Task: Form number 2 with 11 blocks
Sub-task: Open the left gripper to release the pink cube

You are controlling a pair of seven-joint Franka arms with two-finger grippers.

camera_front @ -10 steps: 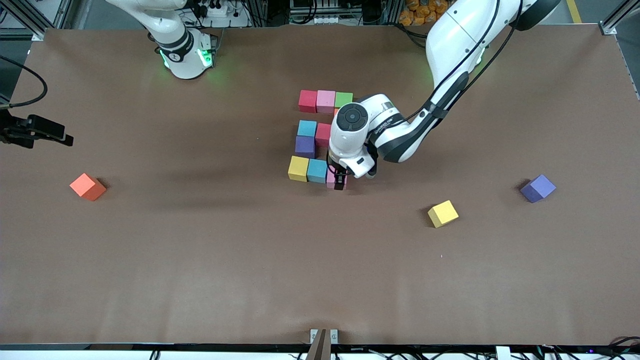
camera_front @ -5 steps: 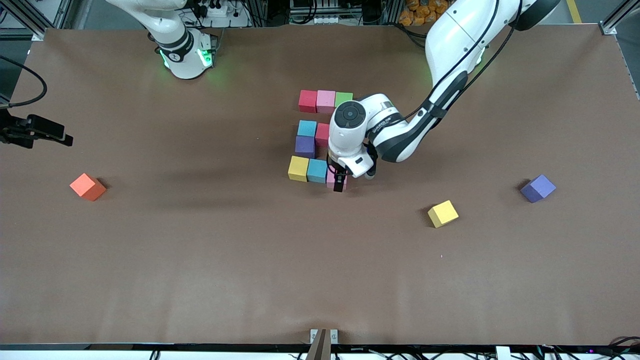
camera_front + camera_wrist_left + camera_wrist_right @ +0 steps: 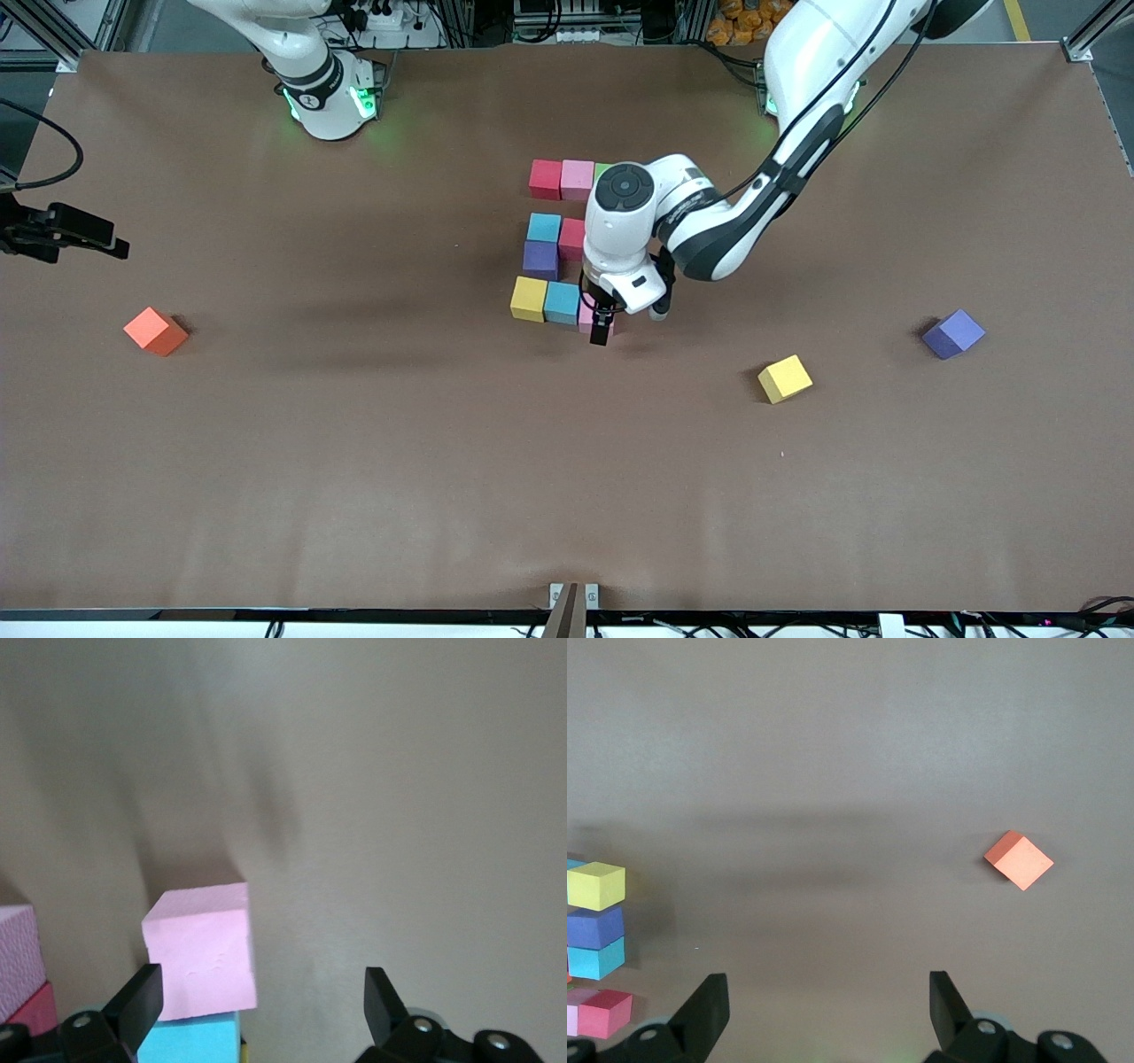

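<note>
In the middle of the brown table sits a group of small soft foam cubes, the number 2, partly hidden by the left arm. The row farthest from the front camera has a red foam cube, a pink foam cube and just a sliver of a green foam cube peeking out beside the arm. One row is hidden under the arm. Next come a light blue foam cube and a second red cube touching it. A purple foam cube sits just in front of the blue one, nearer the camera. The nearest row has a yellow foam cube, another light blue cube and a pink end cube, all touching in a line. The left gripper is just over that pink end cube, and its black fingers are spread wide and hold nothing; in the left wrist view the pink cube sits free beside one finger. The right gripper waits up in the air near the right arm's end of the table, with its fingers spread wide and empty too. Three loose cubes lie well apart from the group: an orange foam cube toward the right arm's end, and a spare yellow cube and a spare purple cube toward the left arm's end.
</note>
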